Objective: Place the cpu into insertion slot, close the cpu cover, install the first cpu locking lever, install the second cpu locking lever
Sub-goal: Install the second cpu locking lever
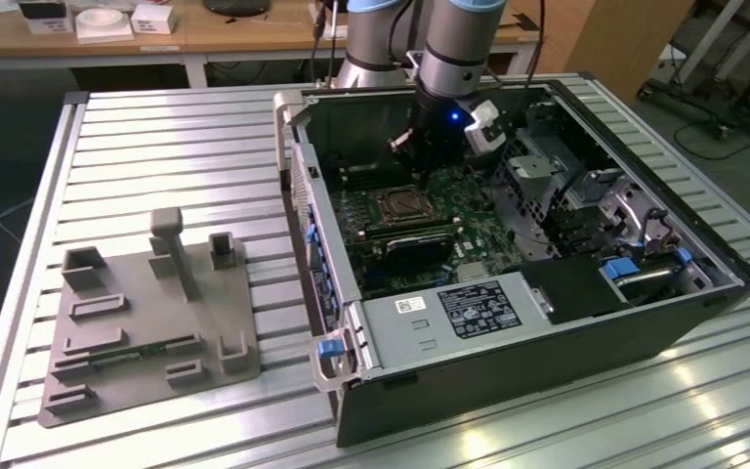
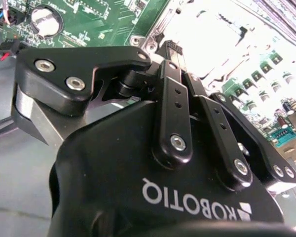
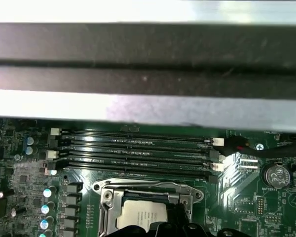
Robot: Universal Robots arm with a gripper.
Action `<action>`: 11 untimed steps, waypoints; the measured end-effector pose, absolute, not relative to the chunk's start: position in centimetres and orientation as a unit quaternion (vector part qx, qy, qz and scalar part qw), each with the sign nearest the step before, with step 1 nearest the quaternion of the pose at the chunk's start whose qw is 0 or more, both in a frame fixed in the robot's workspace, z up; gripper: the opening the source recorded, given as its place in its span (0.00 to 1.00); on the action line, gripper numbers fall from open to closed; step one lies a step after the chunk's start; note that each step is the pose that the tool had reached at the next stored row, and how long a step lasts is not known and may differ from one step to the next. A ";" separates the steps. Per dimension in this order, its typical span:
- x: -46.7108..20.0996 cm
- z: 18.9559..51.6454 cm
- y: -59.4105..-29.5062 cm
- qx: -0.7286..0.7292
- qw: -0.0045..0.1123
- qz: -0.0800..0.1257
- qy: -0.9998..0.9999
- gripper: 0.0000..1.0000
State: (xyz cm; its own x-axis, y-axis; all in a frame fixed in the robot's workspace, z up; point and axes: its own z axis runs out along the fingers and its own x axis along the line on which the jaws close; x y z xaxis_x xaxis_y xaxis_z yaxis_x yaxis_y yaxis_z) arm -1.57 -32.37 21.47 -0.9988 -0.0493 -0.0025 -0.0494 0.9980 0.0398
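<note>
In the exterior view my gripper (image 1: 414, 161) reaches down into the open computer case, just behind the insertion slot (image 1: 401, 207) on the green board. In the first wrist view the cpu (image 3: 138, 215) lies in the socket, its silvery top showing through the cut-out of the cpu cover (image 3: 148, 188), which lies flat over it. The dark tips of my gripper (image 3: 175, 223) hang over the socket's edge beside the chip. The second wrist view shows the gripper (image 2: 168, 48) with its fingers drawn together next to the brightly lit socket (image 2: 212, 44). I cannot make out the locking levers.
Long black memory slots (image 3: 133, 153) run beside the socket, and a coin battery (image 3: 276, 175) sits nearby. The case wall (image 3: 148, 64) rises close behind them. A grey labelled box (image 1: 479, 308) fills the case's near end. A grey fixture (image 1: 153, 313) stands on the slatted table (image 1: 153, 147).
</note>
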 end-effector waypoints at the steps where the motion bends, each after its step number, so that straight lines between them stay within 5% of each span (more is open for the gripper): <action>1: -1.6 21.6 -32.4 -0.025 0.001 0.020 0.999 0.11; 11: -1.6 21.7 -33.4 -0.025 0.001 0.019 1.000 0.11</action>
